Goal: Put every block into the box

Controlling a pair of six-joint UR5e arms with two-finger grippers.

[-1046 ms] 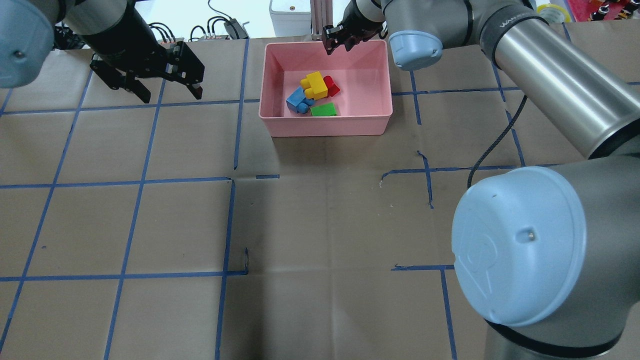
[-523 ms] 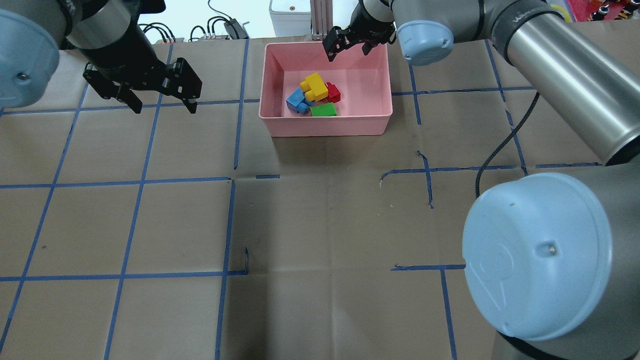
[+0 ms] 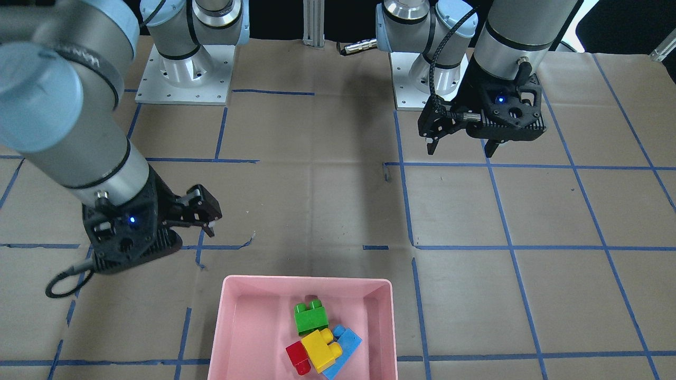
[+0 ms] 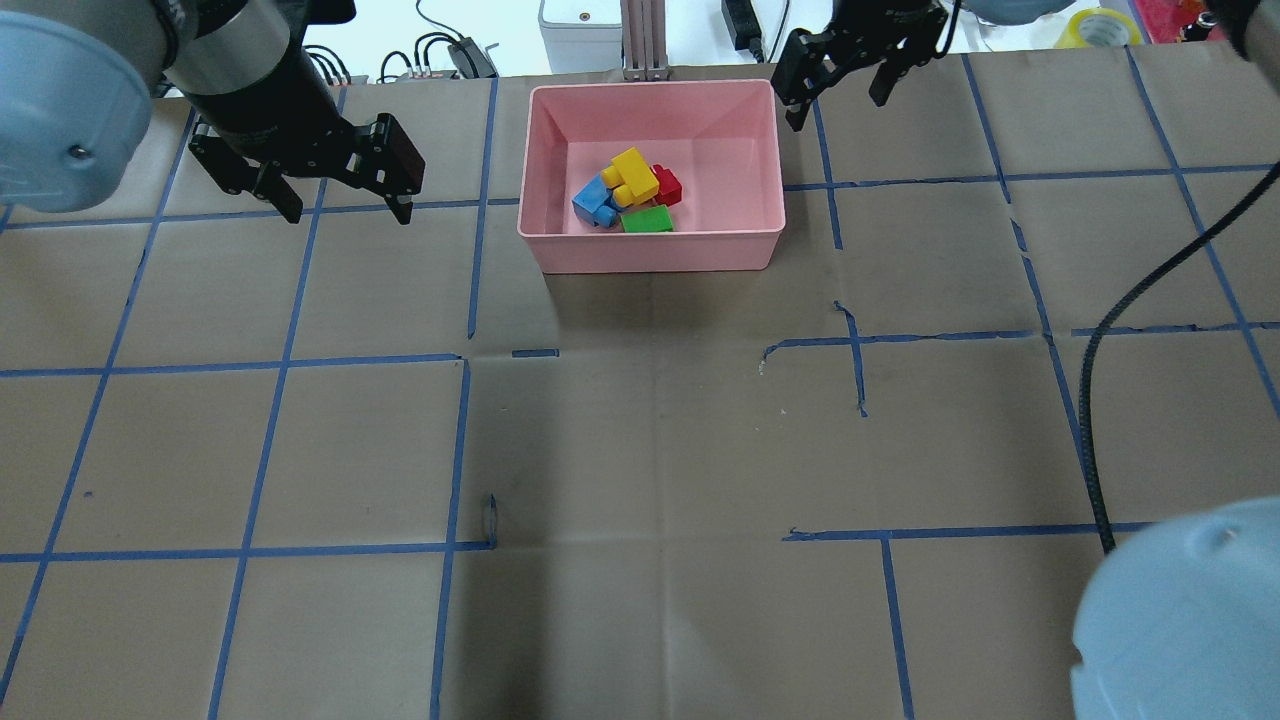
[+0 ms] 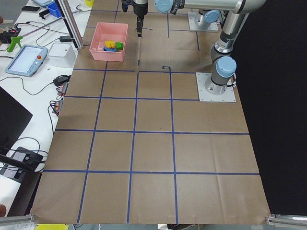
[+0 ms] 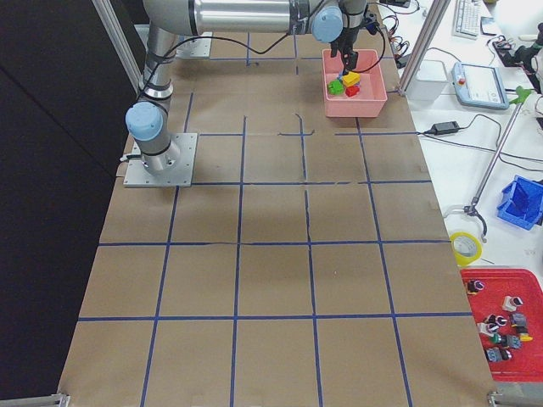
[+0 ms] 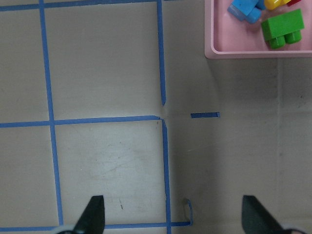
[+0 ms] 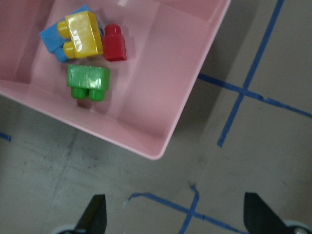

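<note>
As the overhead view is read from the left, the left gripper (image 4: 348, 212) is met first. It is hung over the paper well apart from the box (image 4: 650, 258), with its fingers spread wide and nothing held between them.

The box is set at the far middle of the table, and its long axis is run across the table from side to side. All four bricks are found inside it, gathered toward the near wall. Blue (image 4: 592, 201) is placed leftmost and yellow (image 4: 630, 172) is laid partly over it. Red (image 4: 667, 186) is pressed against yellow's right side. Green (image 4: 647, 219) is tipped on its side closest to the near wall, with its studs turned toward that wall.

Further right, the right gripper (image 4: 838, 108) is held just outside the box's near right corner. Its fingers are likewise spread and nothing is carried. From those fingers the bricks are found to the left and farther from the robot, with the box's right wall between. This arm is judged much the nearer of the two.

A metal post (image 4: 640, 40) is seen behind the far rim, and a black cable (image 4: 1140, 300) is draped across the right side.

With every brick counted inside, the task is judged complete and no further pick is thought to be called for. In any move away, only the rim would need to be cleared.
</note>
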